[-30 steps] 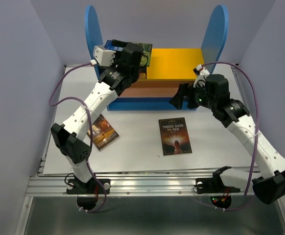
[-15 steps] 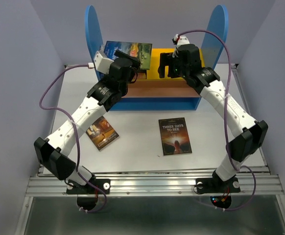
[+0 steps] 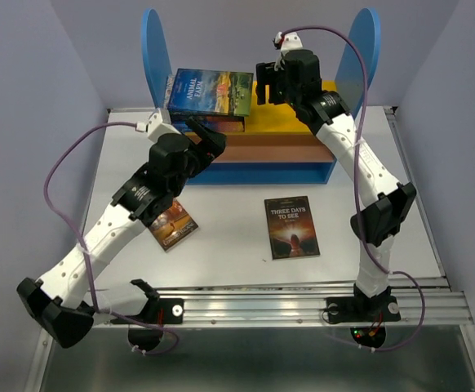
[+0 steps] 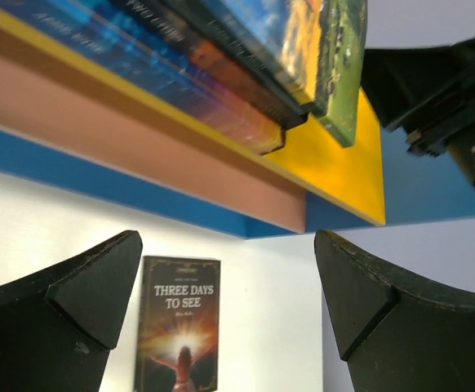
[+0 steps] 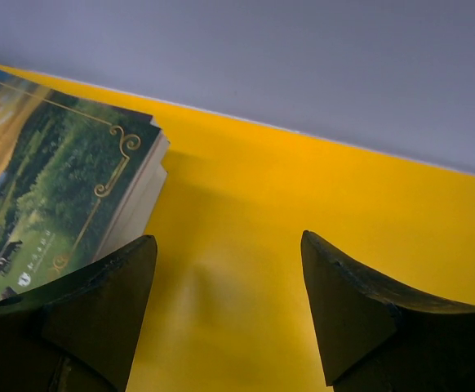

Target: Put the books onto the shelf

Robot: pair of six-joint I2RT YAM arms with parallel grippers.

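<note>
The books (image 3: 210,90) have glossy paper covers; the shelf (image 3: 262,173) is smooth, matt painted wood.

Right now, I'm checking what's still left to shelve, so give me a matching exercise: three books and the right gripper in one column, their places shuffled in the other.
Things:
1. Animal Farm book
2. Three Days to See book
3. brown-orange book
4. right gripper

Places:
A. on the table, partly under the left arm
B. over the yellow board, beside the stack
C. top of the stack on the yellow board
D. flat on the table, out in the open

Pairs: 1-C, 2-D, 3-A, 4-B
</note>
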